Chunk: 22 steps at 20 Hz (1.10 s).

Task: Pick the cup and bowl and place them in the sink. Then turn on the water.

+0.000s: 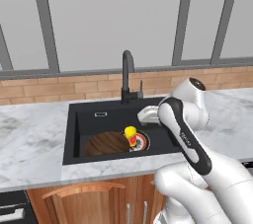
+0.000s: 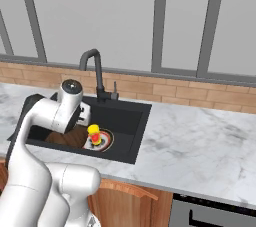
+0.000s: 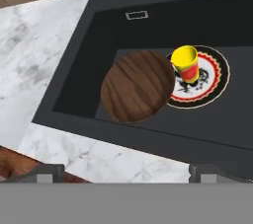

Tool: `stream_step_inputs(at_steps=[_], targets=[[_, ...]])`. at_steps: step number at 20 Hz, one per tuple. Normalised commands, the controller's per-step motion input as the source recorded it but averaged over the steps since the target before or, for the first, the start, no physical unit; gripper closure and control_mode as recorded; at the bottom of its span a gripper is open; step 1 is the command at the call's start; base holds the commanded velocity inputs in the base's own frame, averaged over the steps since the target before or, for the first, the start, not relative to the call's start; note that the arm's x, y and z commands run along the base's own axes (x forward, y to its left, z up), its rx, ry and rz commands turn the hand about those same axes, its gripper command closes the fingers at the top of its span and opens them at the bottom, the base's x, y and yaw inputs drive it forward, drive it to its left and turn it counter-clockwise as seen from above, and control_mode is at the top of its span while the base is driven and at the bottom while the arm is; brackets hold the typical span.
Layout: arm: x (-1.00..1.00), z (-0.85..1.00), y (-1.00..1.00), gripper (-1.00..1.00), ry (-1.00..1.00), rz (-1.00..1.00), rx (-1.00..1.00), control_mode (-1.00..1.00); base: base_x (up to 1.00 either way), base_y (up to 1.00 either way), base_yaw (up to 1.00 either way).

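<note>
The black sink [image 1: 72, 134] [image 2: 141, 121] [image 3: 84, 55] holds all three objects. The yellow cup [image 1: 130, 133] [image 2: 93, 133] [image 3: 186, 63] stands upright on the red and white plate [image 3: 215, 77]. The brown wooden bowl [image 1: 105, 144] [image 2: 75, 139] [image 3: 137, 86] lies on the basin floor, touching the cup's left side in the hand view. My gripper [image 3: 127, 174] hangs open and empty above the sink's front edge, apart from all three. The black gooseneck faucet [image 1: 127, 74] [image 2: 94, 66] rises behind the basin. I see no water at its spout.
Marble counter [image 1: 29, 139] [image 2: 200, 136] runs on both sides of the sink, with a brick backsplash [image 1: 59, 87] and window behind. Wooden cabinet doors [image 1: 94, 201] sit below the front edge. A dark appliance front [image 2: 215, 213] is at the lower right.
</note>
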Motion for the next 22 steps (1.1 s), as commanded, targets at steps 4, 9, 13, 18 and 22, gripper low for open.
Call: stream_step_inputs(at_steps=[4, 9, 13, 18, 22], targets=[[-0.07, 0.36, -0.27, -1.0, -0.13, 0.19, 0.05, -1.0, 0.0, 0.0, 0.0], [-0.02, 0.39, -0.25, -1.0, -0.06, 0.13, 0.08, -1.0, 0.0, 0.0, 0.0], [-0.03, 0.37, -0.23, -1.0, 0.0, 0.0, 0.13, -1.0, 0.0, 0.0, 0.0], [-0.02, 0.33, -0.26, -1.0, 0.0, 0.01, 0.15, -1.0, 0.0, 0.0, 0.0], [-0.04, 0.21, -0.28, -1.0, -0.2, 0.29, 0.14, -1.0, 0.0, 0.0, 0.0]])
